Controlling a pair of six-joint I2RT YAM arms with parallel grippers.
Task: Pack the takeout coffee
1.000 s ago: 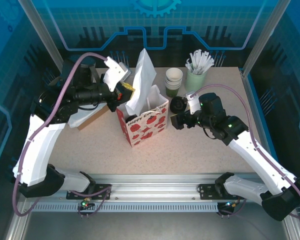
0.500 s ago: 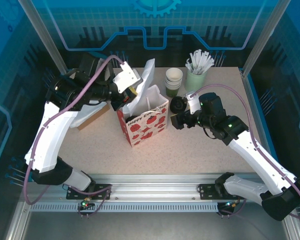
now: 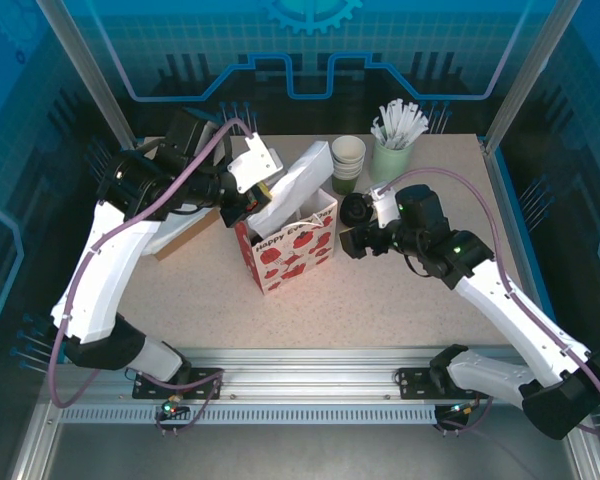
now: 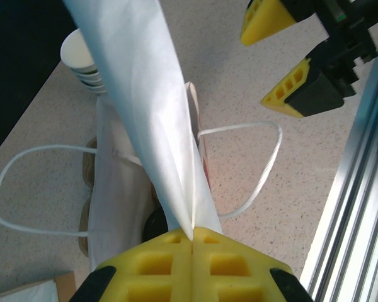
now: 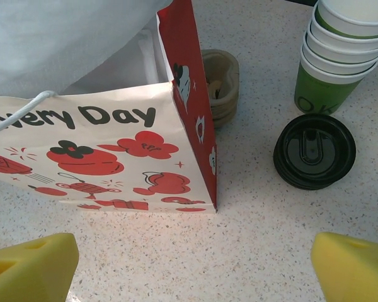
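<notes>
I have my left pincer (image 4: 193, 242) clenched on white paper (image 4: 138, 94), over the red-printed gift bag (image 5: 113, 151), takeout coffee (image 5: 314, 151) inside it, a stack of black lids on the table (image 5: 252, 239) just right of the bag, before nested cups (image 5: 340, 56), my right pincer (image 5: 192, 270) spread wide facing it, grasping nothing

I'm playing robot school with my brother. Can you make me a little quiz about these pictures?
1. True or false: the left gripper is shut on the white paper bag.
2. Where is the takeout coffee? A) standing on the table beside the gift bag B) inside the gift bag C) held up in the air
3. Fill in: the right gripper is ____ (open or shut).
Key: 1 true; 2 B; 3 open.
</notes>
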